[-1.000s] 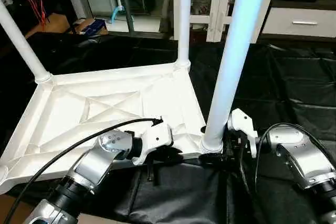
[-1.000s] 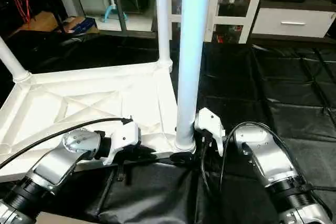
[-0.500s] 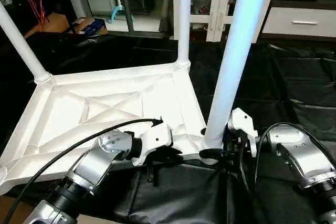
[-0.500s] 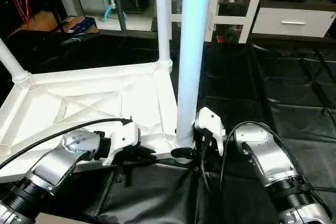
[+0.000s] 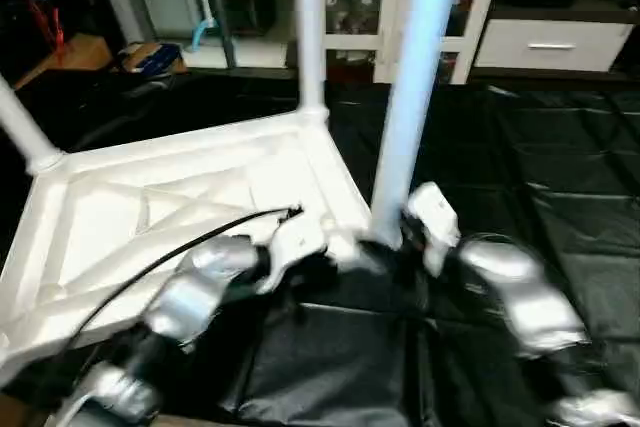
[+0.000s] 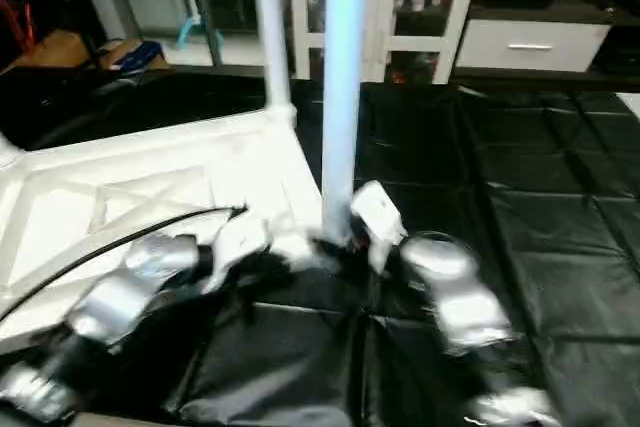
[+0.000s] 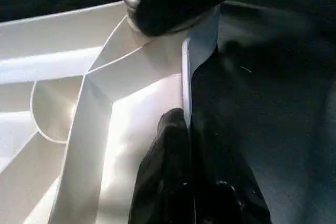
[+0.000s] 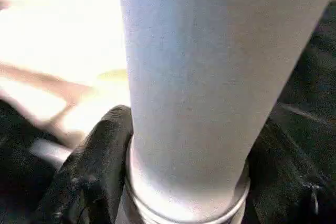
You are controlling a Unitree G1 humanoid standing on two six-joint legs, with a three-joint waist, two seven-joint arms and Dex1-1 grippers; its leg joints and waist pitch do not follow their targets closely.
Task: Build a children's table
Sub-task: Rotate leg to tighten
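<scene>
Three legs are standing upright out of the upside-down table top (image 5: 170, 197), which is lying on a black sheet (image 5: 560, 167) spread over the floor. The nearest leg (image 5: 410, 97) is sitting in its corner socket right in front of the robot, another leg (image 5: 308, 37) is rising from the far corner, and a third leg (image 5: 20, 127) is poking up at the left edge. The top is white plastic with crossing ribs showing on its underside and a raised rim all round.

Behind it a white glass-door cabinet (image 5: 355, 7) is holding some small things on its shelves, too blurry to make out, and a white drawer unit (image 5: 550, 42) is sitting beside it.

The left hand (image 7: 191, 177) is squeezed nearly closed, pinching the rim of the table top near the corner with the nearest leg, one finger on each side of the edge. The right hand (image 8: 184, 182) is wrapping the base of the nearest leg, with its black fingers (image 8: 89, 166) sitting against either side just above the collar, so they're spread about as wide as the leg.
</scene>
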